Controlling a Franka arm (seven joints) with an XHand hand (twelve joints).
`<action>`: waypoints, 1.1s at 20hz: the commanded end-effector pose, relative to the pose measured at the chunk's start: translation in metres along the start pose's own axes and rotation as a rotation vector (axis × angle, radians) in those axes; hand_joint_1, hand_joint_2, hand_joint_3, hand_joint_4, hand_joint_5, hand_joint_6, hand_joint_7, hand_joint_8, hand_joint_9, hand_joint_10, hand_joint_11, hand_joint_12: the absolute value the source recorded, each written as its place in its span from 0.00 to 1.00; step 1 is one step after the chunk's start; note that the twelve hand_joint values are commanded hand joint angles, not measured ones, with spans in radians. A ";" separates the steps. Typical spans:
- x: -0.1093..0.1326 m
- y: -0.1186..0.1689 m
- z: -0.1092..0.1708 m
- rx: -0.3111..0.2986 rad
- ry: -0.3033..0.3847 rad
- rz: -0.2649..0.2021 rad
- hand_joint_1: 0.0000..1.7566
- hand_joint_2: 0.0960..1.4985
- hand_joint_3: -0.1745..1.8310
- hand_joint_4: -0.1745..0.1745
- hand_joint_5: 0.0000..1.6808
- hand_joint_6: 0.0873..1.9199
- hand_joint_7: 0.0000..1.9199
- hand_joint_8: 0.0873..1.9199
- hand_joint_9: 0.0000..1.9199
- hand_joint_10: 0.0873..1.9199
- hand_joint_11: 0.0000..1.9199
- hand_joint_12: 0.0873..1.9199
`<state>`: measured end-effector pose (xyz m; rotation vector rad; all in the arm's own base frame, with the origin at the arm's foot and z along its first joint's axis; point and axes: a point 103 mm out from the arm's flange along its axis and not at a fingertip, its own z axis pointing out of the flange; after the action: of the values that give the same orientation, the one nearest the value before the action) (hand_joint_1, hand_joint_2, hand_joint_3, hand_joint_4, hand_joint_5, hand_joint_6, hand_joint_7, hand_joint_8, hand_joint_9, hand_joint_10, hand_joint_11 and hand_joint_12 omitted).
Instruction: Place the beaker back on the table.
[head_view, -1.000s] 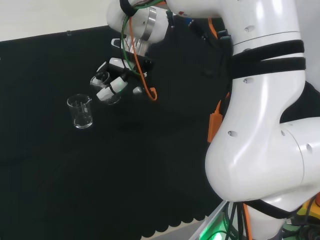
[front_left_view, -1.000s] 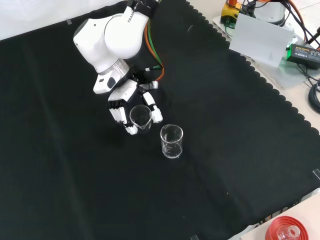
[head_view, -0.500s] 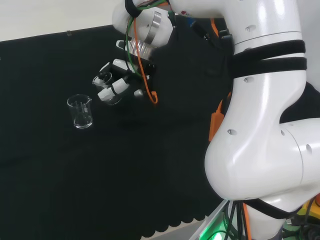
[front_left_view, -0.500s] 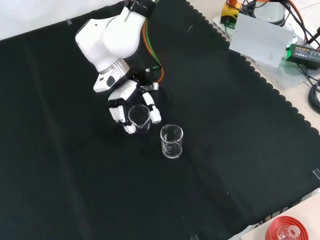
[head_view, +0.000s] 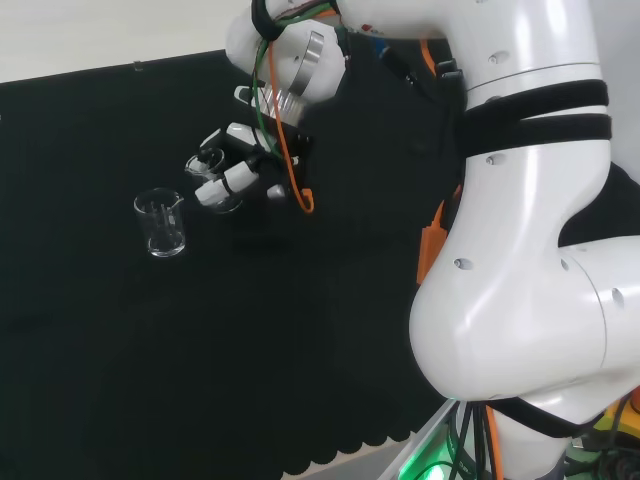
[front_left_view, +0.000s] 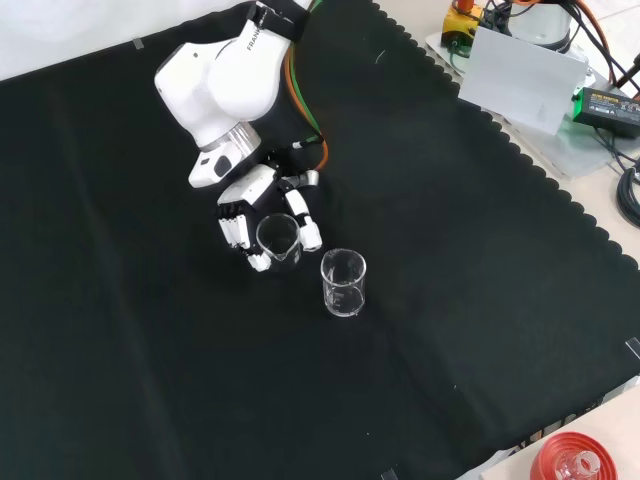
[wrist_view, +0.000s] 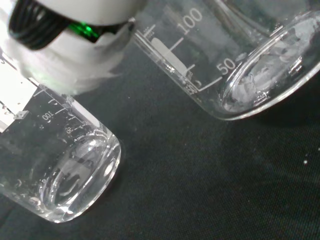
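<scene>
Beaker in the hand: a clear glass beaker (front_left_view: 279, 238) sits between the curled fingers and the thumb; in the front view it is left of centre on the cloth, up and to the left of the second beaker. In the head view this held beaker (head_view: 222, 190) shows among the fingers.
Contact with the worktop: cannot tell whether its base touches the cloth.
Hand: the hand (front_left_view: 250, 205) reaches down from the white link above it in the front view, its fingers (front_left_view: 236, 228) left of the glass and the thumb right of it, closed round the beaker. In the head view the hand (head_view: 236, 160) lies left of the big white links.
Second beaker: a clear beaker (front_left_view: 343, 284) stands upright on the cloth just beside the held one, apart from the hand; in the head view this one (head_view: 162, 223) is to the left of the hand.
Wrist view: two graduated glass walls show close, one (wrist_view: 60, 165) and the other (wrist_view: 240, 60), over black cloth.
Worktop: black cloth (front_left_view: 470, 300) with a scalloped edge at the right in the front view.
</scene>
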<state>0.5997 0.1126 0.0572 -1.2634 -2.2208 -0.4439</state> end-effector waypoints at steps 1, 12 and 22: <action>-0.002 -0.001 0.002 0.000 -0.001 0.006 0.64 0.45 0.35 1.00 0.76 0.30 0.91 0.00 0.80 0.00 0.61 0.43; -0.016 -0.012 0.007 -0.003 -0.010 0.022 0.64 0.45 0.35 1.00 0.76 0.29 0.90 0.00 0.80 0.00 0.61 0.43; -0.019 -0.014 0.006 0.006 -0.018 0.018 0.64 0.49 0.30 0.78 0.74 0.30 0.88 0.00 0.80 0.00 0.61 0.44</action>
<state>0.5950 0.0993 0.0409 -1.2965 -2.2212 -0.4218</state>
